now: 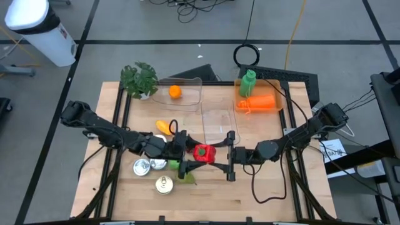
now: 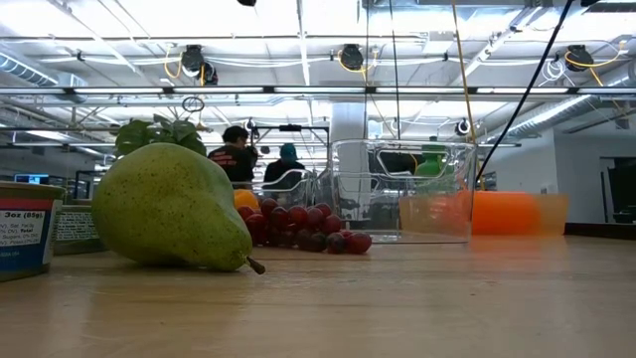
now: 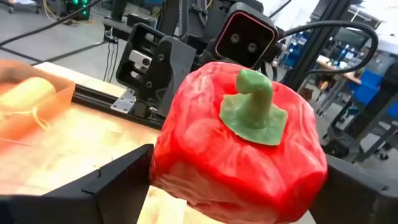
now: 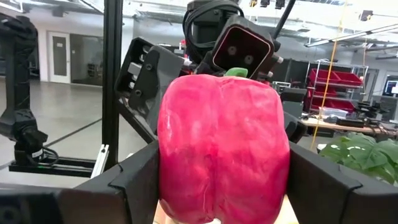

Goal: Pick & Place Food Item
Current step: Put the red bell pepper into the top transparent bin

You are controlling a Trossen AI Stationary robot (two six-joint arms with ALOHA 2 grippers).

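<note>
A red bell pepper (image 1: pixel 203 152) with a green stem (image 3: pixel 254 102) is in the air over the middle of the table, between my two grippers. My left gripper (image 1: pixel 189 152) comes from the table's left and is shut on it. My right gripper (image 1: pixel 217 156) comes from the right and is shut on it too. The left wrist view shows the pepper's stem end (image 3: pixel 239 146). The right wrist view shows its smooth opposite side (image 4: pixel 222 149). The low view shows neither the pepper nor the grippers. My left gripper pinches the pepper's two flanks (image 3: pixel 163 163) at its stem end between its fingers (image 3: pixel 118 183). The fingers come level from the table's left. The pepper is lifted clear of the table, its stem tipped up toward the left wrist. My right gripper pinches the pepper's two side walls (image 4: pixel 169 168) between its fingers (image 4: pixel 134 180), on the end away from the stem. The fingers come level from the table's right, opposite the left gripper. The pepper is clear of the table.
A green pear (image 2: pixel 174 207) and red grapes (image 2: pixel 303 229) lie under the grippers. Cans (image 1: pixel 142 167) stand at the near left. A clear bin (image 1: pixel 219 122) is behind the pepper. An orange (image 1: pixel 175 92), a plant (image 1: pixel 139 78), a green bottle (image 1: pixel 249 83) and an orange tub (image 1: pixel 262 103) are at the far edge.
</note>
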